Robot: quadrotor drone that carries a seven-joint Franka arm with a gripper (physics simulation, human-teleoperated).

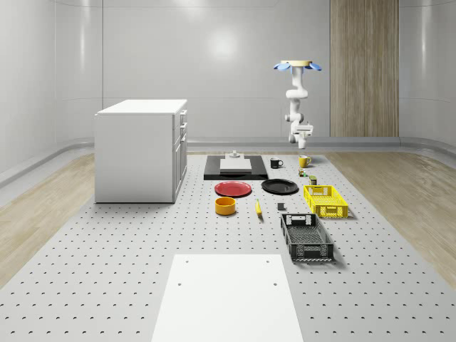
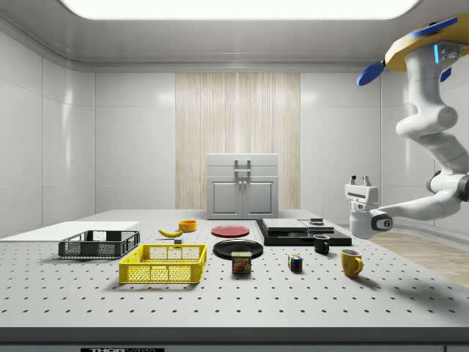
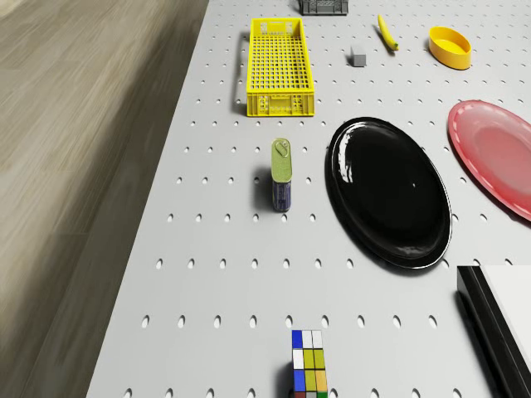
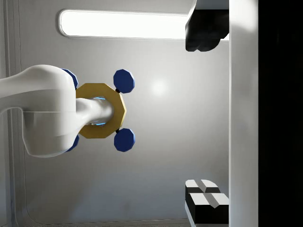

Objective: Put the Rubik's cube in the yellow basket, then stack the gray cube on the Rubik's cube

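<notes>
**Drone hovers high at the far end of the desk, gripper turned upward and empty**

The yellow-bodied quadrotor drone with blue rotors [image 1: 298,65] hovers high in the air, above the far end of the perforated gray desk [image 1: 107,242] in the whole-scene view. Its white jointed arm [image 2: 432,125] hangs down and bends toward the side view's left. The gripper [image 2: 360,178] is well above the desk and points upward; in the wrist view it looks at the ceiling and at the drone. Its two fingers [image 4: 204,29] stand apart, and there is nothing between them.

The multicolored Rubik's cube [image 2: 295,262] stands on the desk, between the small olive and blue food can [image 2: 242,262] and the yellow mug [image 2: 352,262] in the side view. In the drone view the Rubik's cube [image 3: 308,362] is well apart from the yellow plastic mesh basket [image 3: 280,68]. The basket lies on the desk and has nothing inside.

The small gray cube [image 3: 358,56] rests on the desk between the basket and the yellow banana [image 3: 387,33]. The glossy black round plate [image 3: 390,192] lies just beside the can [image 3: 282,174].
</notes>
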